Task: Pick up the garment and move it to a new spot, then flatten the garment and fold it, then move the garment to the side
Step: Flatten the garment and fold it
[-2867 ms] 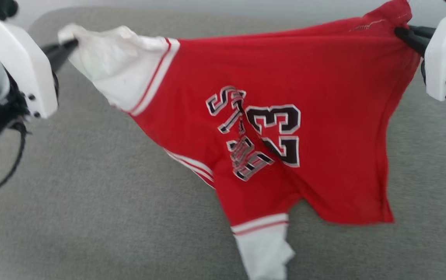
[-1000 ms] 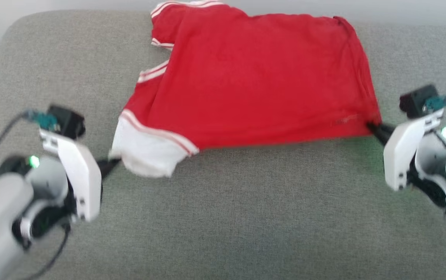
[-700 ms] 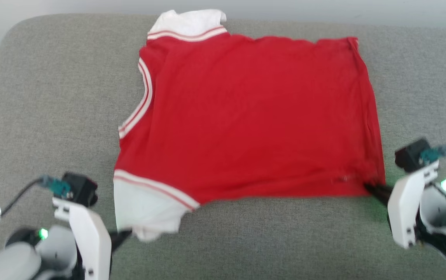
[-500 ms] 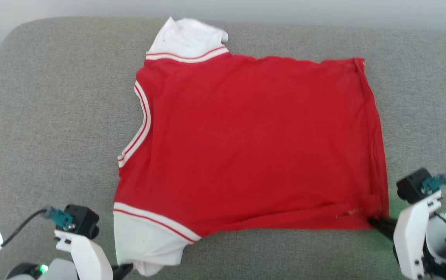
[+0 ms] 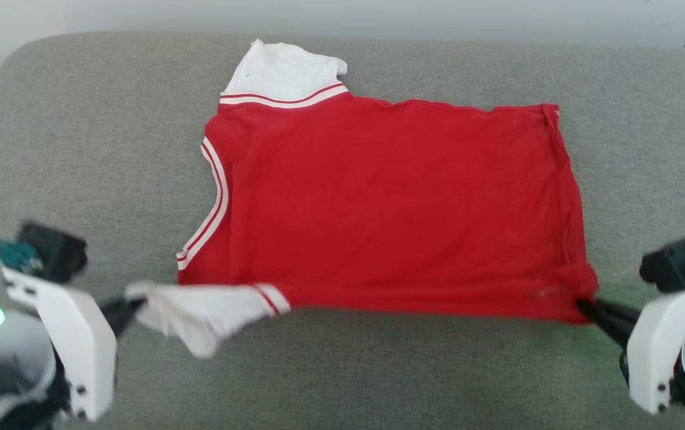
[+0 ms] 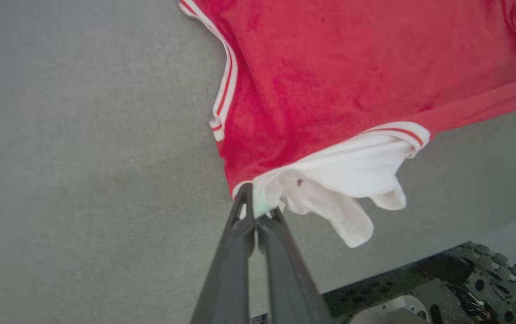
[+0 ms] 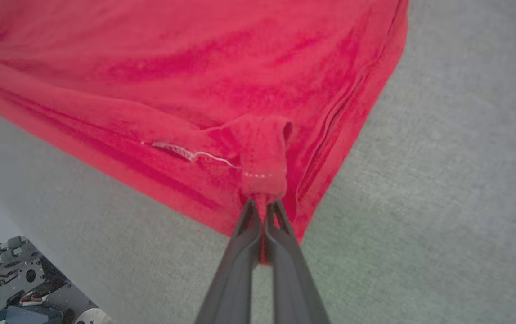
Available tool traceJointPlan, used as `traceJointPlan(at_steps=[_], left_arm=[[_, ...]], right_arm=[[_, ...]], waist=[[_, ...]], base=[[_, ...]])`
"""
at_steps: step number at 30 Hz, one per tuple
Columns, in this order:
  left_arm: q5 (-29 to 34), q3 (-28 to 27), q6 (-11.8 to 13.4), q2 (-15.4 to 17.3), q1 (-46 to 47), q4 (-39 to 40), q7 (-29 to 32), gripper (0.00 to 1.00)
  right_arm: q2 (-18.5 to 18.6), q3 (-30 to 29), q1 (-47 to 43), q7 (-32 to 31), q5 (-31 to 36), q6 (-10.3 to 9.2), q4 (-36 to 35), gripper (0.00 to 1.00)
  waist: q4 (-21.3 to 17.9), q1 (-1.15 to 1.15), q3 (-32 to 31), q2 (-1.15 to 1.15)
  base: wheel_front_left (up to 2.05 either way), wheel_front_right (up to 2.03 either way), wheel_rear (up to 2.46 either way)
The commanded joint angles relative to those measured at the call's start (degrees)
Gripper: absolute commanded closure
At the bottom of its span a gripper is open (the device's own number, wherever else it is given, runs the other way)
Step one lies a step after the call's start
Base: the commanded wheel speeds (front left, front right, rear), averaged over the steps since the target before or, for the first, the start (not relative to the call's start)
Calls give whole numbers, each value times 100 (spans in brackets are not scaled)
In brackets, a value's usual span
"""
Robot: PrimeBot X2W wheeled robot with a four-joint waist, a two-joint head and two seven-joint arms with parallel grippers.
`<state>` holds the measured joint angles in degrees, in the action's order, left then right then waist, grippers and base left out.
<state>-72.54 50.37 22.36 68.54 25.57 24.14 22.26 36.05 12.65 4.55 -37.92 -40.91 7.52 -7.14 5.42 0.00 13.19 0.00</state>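
— Now, in the head view, where is the garment (image 5: 390,203) found?
— It is spread across the middle of the grey padded worktop (image 5: 79,149), plain red side up, with no lettering to be seen. Its near edge is stretched between the two arms. The near white sleeve (image 5: 205,310) is pinched at its end by the left jaws, and the near hem corner (image 5: 575,292) is pinched by the right jaws. The far white sleeve (image 5: 282,71) is laid flat at the back.
— Why is the edge held at both ends?
— A fold is judged to be the aim, so that the near side is carried over the rest. Folding is just begun.
— And what is shown in the left wrist view?
— The left jaws are seen clenched on a bunched tip of the sleeve. The rest of the sleeve (image 6: 352,180) is slack and crumpled beside them and appears lifted off the worktop. The wheeled base (image 6: 464,279) is glimpsed below.
— And in the right wrist view?
— The right jaws are clenched on a small gathered fold of red hem (image 7: 262,153), and ridges are drawn from it along the near edge. The very corner is gripped, it is supposed, so that the whole side is carried over. The crumpled sleeve is judged likely to be carried over in the fold now begun.
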Motion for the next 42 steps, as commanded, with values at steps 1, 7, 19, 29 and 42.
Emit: traceJointPlan(at_steps=[1, 7, 19, 29, 42], left_arm=[[163, -81, -44, 44, 210, -54, 42, 100], [815, -188, -582, -213, 1152, -657, 322, 100], [1734, 179, -2163, -2122, 2923, -3919, 187, 100], [1334, 303, -2774, -3153, 3331, -6111, 304, 100], [1096, 170, -2814, -2995, 3424, -6438, 482, 0]], right_arm=[[-94, -78, 145, -65, 89, -6, -97, 100], [-448, -281, 832, -91, 504, -6, -167, 100], [-836, 255, 2665, 282, 1023, -6, 1458, 100], [-1195, 829, 3485, 471, 1124, -6, 2916, 91], [-1024, 871, 3504, 1080, 1032, -6, 2837, 0]], waist=[[-28, 0, 18, 0], [-105, 0, 182, 0], [-178, 0, 810, 0], [-313, 0, 1034, 0], [-344, 0, 743, 0]], base=[[0, 0, 0], [0, 0, 0], [0, 0, 0], [0, 0, 0], [0, 0, 0]])
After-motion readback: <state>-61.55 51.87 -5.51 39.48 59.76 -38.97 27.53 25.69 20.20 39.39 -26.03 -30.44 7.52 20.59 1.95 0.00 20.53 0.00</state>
